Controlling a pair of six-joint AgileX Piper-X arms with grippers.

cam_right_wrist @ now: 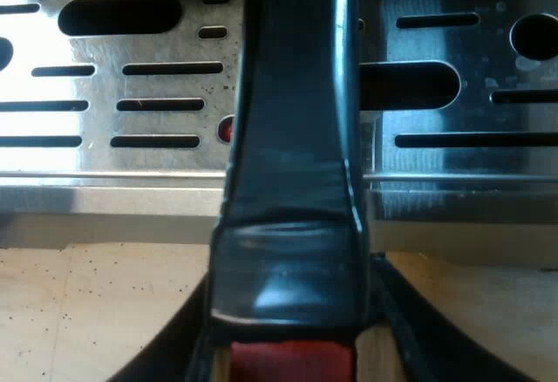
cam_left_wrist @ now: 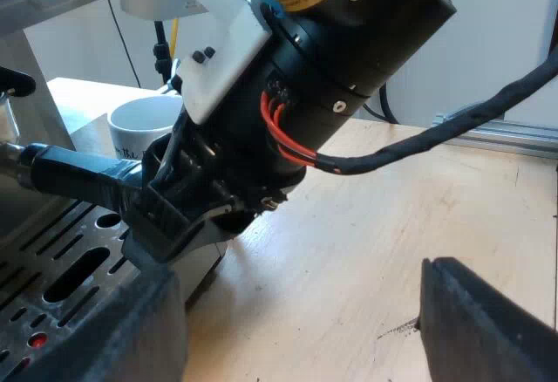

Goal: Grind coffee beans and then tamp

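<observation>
The right gripper [cam_right_wrist: 292, 286] has its jaws clamped on the holder's dark handle [cam_right_wrist: 288, 138], which juts out over the slotted tray of the espresso machine [cam_right_wrist: 131, 68], red end outward. The left gripper [cam_left_wrist: 283, 312] hangs over the worktop [cam_left_wrist: 392, 216] beside the machine, jaws apart and empty, with a mug [cam_left_wrist: 144, 120] close by the machine. I'd judge the task is at a late stage: the holder seems to be at the machine for brewing, and tamping seems already done.

This looks like a robotics lab bench rather than a kitchen: a pale plywood tabletop [cam_left_wrist: 392, 225] with a silver aluminium rail [cam_left_wrist: 523, 133] along its edge, under a plain white wall [cam_left_wrist: 497, 33]. The slotted stainless-steel drip tray of an espresso machine [cam_left_wrist: 52, 260] and a white ceramic mug [cam_left_wrist: 144, 120] stand on it, with a thin black stand pole [cam_left_wrist: 159, 46] behind the mug.
</observation>
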